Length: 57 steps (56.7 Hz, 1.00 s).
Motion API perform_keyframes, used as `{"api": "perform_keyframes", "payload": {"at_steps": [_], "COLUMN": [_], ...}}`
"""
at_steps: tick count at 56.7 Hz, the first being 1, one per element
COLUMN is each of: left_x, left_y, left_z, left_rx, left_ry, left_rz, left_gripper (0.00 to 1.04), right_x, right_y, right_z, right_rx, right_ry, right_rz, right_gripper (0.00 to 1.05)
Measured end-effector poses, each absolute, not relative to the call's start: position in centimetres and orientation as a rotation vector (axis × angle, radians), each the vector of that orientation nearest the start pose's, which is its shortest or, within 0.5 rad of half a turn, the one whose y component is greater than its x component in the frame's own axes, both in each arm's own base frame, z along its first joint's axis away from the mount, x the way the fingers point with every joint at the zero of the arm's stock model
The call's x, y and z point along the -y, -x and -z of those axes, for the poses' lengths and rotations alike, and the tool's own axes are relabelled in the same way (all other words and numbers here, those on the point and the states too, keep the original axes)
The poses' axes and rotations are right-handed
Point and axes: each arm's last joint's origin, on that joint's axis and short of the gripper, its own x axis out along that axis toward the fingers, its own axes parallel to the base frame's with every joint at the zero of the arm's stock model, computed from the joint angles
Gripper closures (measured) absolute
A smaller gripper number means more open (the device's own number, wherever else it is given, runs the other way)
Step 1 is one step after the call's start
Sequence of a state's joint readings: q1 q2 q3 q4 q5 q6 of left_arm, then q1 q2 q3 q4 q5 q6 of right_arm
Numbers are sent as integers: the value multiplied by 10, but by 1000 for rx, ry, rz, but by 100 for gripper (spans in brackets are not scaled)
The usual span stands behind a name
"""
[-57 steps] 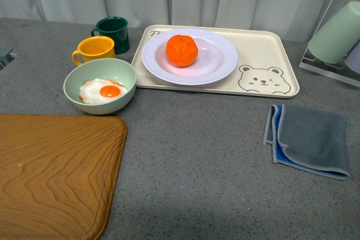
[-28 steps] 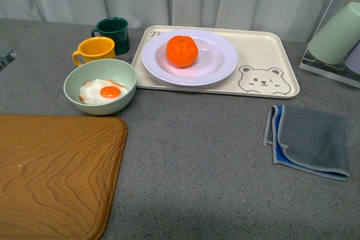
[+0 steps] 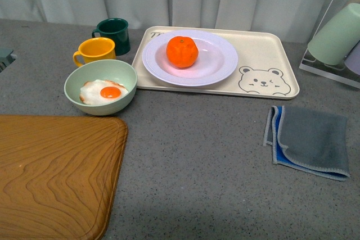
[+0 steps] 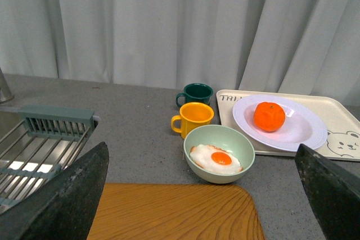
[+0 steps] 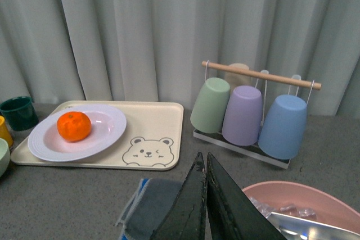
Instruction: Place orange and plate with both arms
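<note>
The orange (image 3: 181, 51) rests in the white plate (image 3: 216, 70), which stands on the beige bear tray (image 3: 270, 49) at the back of the counter. Both also show in the left wrist view, orange (image 4: 269, 116) on plate (image 4: 306, 133), and in the right wrist view, orange (image 5: 73, 126) on plate (image 5: 107, 130). Neither arm appears in the front view. My left gripper (image 4: 208, 195) is open, its dark fingers (image 4: 67, 195) wide apart above the wooden board, well short of the plate. My right gripper (image 5: 205, 164) is shut with nothing in it, hovering over the grey cloth.
A pale green bowl (image 3: 100, 86) with a fried egg, a yellow mug (image 3: 94, 51) and a dark green mug (image 3: 113, 34) stand left of the tray. A wooden board (image 3: 53, 172) fills the front left. A grey cloth (image 3: 308, 141) lies right; a cup rack (image 5: 253, 111) behind.
</note>
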State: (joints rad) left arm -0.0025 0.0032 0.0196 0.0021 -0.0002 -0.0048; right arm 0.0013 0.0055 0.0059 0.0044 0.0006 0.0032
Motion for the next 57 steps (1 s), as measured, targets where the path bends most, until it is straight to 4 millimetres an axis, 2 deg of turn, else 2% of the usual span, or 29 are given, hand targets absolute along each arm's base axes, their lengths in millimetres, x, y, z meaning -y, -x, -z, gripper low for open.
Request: {"api": "perform_keyframes", "payload": {"at_steps": [5,8,13,35,57], "left_x": [0,0,0,0,0], "left_y": [-97,-97,-97,-97,-97], "left_z": [-170,-170,-170,-170,-170], "left_rx": [18,18,18,18,18], "left_ry": [5,5,5,5,5], "left_rz": [2,2,2,2,2], "left_gripper": [7,7,7,7,7], "right_x": [0,0,0,0,0], "right_y": [-98,-98,-98,-98,-98], "right_z": [-165,-165,-165,-165,-165], "right_rx": [2,2,3,3,3], "right_ry": [-2,-2,-2,-3,-3], "right_rz": [-1,-1,-1,-1,-1], "right_gripper": [103,95,74,8,9]}}
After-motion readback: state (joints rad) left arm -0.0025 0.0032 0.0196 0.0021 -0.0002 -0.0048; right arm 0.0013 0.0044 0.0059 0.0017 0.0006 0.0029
